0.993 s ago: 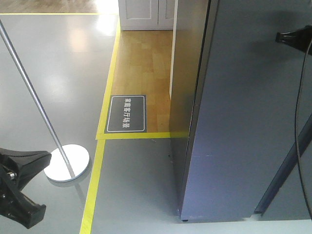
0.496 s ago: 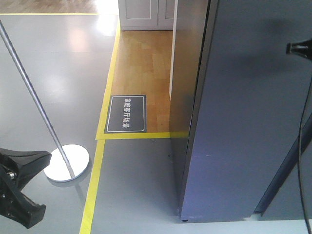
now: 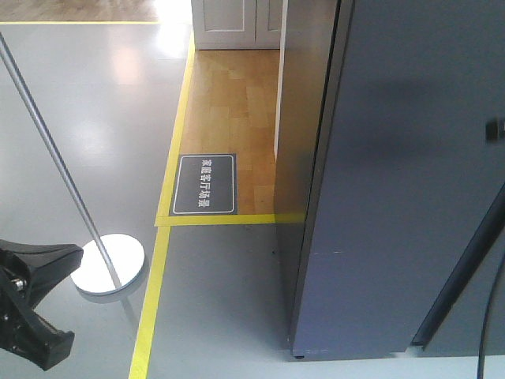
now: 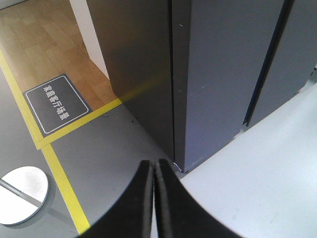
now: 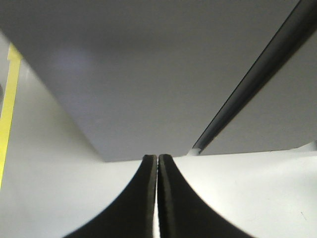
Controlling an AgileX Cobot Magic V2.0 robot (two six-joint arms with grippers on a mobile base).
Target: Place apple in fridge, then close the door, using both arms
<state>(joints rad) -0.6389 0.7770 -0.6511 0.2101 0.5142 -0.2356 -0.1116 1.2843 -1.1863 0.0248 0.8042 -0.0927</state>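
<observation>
Against the fridge (image 3: 316,118) the door (image 3: 394,205) looks flush—no apple visible (presumably inside)—with left claw (image 4: 153,171) and right claw (image 5: 157,163) both pinched together, empty, so move the right arm away from the door and lower it.
</observation>
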